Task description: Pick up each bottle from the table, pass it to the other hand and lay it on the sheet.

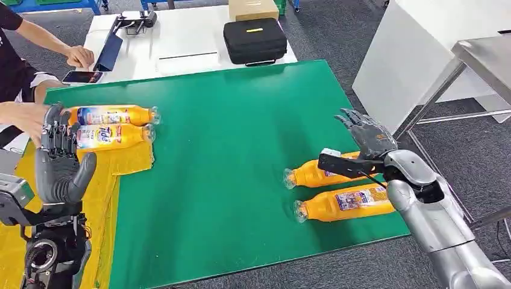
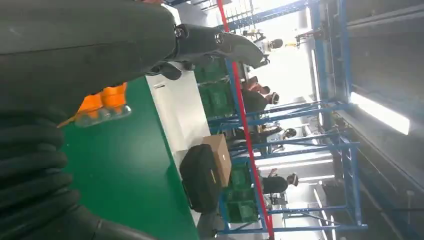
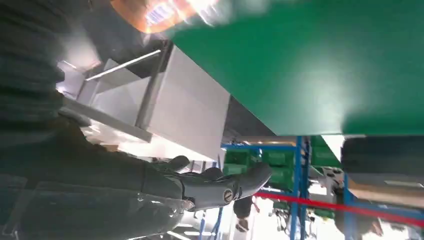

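Orange bottles point(image 1: 334, 188) lying flat, caps pointing towards the table's middle

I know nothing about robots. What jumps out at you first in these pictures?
Four orange bottles on the bright green table: two lie side by side by the back edge of a yellow sheet at the table's left end, two more lie near the right edge. The robot's right hand hangs open above those, while its left hand is raised, empty, beside the sheet.
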Controlling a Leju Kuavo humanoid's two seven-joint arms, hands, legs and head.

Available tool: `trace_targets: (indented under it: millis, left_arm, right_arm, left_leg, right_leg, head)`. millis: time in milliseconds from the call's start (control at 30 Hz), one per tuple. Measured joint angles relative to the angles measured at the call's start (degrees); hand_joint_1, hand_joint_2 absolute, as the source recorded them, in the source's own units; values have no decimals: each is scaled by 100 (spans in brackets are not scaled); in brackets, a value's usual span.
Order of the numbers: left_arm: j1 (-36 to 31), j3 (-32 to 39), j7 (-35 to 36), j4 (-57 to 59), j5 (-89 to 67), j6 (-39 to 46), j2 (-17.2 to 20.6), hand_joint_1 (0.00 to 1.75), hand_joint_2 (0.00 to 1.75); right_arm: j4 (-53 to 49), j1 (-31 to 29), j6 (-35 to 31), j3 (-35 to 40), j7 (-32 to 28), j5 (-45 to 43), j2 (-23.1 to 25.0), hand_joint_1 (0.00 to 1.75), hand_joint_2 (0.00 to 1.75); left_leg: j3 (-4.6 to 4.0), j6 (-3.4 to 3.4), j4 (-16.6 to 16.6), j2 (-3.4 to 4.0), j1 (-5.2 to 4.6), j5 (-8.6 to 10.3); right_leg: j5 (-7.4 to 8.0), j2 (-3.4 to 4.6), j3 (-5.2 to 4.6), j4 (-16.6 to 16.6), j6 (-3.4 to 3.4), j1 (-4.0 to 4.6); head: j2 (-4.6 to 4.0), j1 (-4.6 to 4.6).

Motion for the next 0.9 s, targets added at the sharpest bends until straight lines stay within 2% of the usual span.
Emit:
trace_targets:
  millis: [900]
  left_arm:
    - [-3, -127, 85, 77, 85, 87, -24, 0, 175]
  right_arm:
    - [1453, -563, 171, 522, -151, 168, -138, 0, 175]
  left_leg:
    - [0, 0, 0, 0, 0, 0]
  right_leg:
    - [0, 0, 0, 0, 0, -2]
  head:
    - [0, 0]
